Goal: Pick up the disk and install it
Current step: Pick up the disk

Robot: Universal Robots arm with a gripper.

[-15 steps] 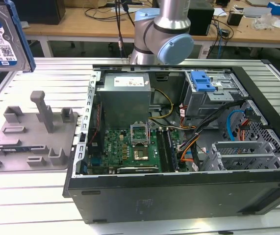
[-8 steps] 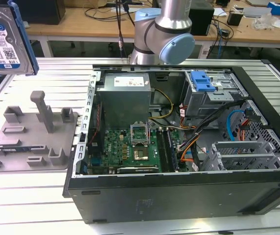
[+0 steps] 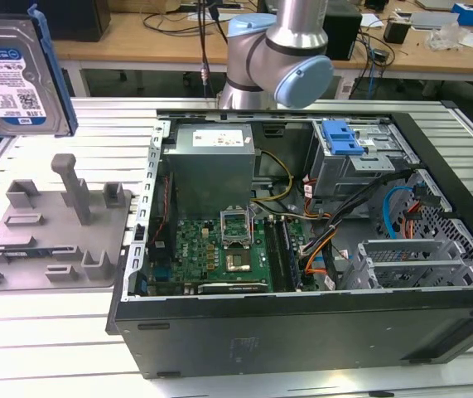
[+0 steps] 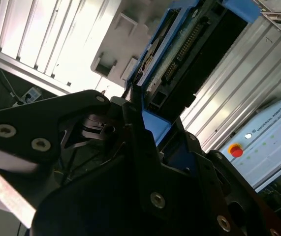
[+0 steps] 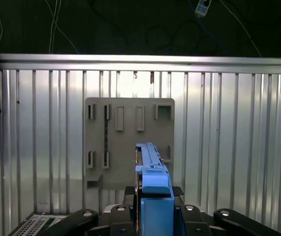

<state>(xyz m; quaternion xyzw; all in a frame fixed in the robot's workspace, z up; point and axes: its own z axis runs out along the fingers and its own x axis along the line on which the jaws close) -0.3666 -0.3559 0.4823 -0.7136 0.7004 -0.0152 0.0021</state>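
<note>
The disk (image 3: 16, 70), silver with a white-and-blue label and a blue carrier frame, hangs upright in the air at the exterior view's far upper left, above the grey fixture plate (image 3: 54, 224). In the first wrist view the disk (image 5: 152, 172) is edge-on, its blue frame rising between the black fingers of my gripper (image 5: 153, 196), and the fixture plate (image 5: 129, 142) lies below it. In the second wrist view my gripper (image 4: 140, 118) is shut on the lower edge of the disk (image 4: 179, 54).
An open computer case (image 3: 178, 332) lies on its side on the ribbed metal table (image 3: 45, 348), with a grey power supply box (image 3: 211, 162), a motherboard (image 3: 219, 249) and a drive cage with a blue latch (image 3: 341, 137). A pendant with a red button (image 4: 236, 150) sits nearby.
</note>
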